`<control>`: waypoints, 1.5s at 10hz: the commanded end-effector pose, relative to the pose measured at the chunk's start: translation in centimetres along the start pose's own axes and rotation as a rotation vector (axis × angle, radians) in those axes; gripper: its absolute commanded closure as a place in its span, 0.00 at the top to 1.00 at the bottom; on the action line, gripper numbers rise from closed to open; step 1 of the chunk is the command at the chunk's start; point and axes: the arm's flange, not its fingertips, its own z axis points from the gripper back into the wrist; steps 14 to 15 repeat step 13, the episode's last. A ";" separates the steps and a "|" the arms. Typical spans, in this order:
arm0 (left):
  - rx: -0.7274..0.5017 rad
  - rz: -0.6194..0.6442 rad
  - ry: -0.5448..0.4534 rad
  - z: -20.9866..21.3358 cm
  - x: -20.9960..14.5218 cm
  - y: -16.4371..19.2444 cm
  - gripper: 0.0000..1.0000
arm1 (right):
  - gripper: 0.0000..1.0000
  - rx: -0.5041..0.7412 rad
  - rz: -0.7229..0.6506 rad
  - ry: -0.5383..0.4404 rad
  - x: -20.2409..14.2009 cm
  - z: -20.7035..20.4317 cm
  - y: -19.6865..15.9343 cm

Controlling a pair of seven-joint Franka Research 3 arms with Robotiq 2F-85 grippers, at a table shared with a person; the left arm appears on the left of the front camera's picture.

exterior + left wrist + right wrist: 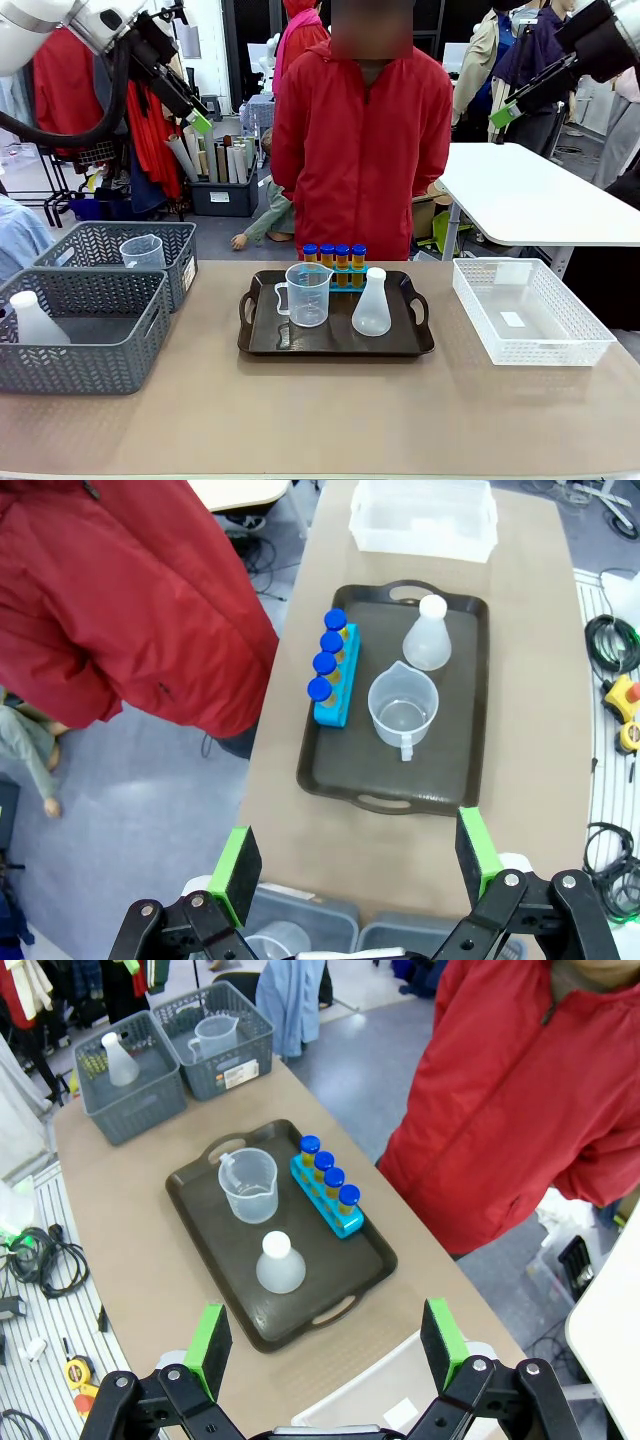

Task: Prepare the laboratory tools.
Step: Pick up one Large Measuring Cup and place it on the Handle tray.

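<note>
A dark tray [255, 345] with two handles is seen at the middle of the tan bench [320, 430]. Along the tray's far edge, on the side of the person in a red jacket [362, 140], a blue tube rack [337, 275] is set, and four blue-capped tubes of orange liquid [334, 257] are held upright in it in one row. Nearer the robot, a clear measuring jug [306, 294] with a handle and a translucent white conical flask [372, 305] are placed side by side on the tray, the jug toward the robot's left, the flask toward its right, the two apart from one another.

At the robot's left, two grey mesh baskets [85, 325] are shown: a second flask [36, 320] is held in the nearer one, a second jug [142, 252] in the farther one. At the robot's right, a white lattice bin [530, 312] is set on the bench.

The left hand [358, 858] is raised high above the bench, its green-padded fingers spread wide with nothing between them. The right hand [325, 1338] is likewise held high, spread, and nothing is pinched.
</note>
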 end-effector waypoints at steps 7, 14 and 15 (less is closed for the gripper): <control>0.003 -0.001 0.002 0.2 0.0 -0.1 1.00 | 1.00 0.002 0.003 -0.008 0.0 0.1 0.0; 0.003 -0.001 0.002 0.2 0.0 -0.1 1.00 | 1.00 0.002 0.003 -0.008 0.0 0.1 0.0; 0.003 -0.001 0.002 0.2 0.0 -0.1 1.00 | 1.00 0.002 0.003 -0.008 0.0 0.1 0.0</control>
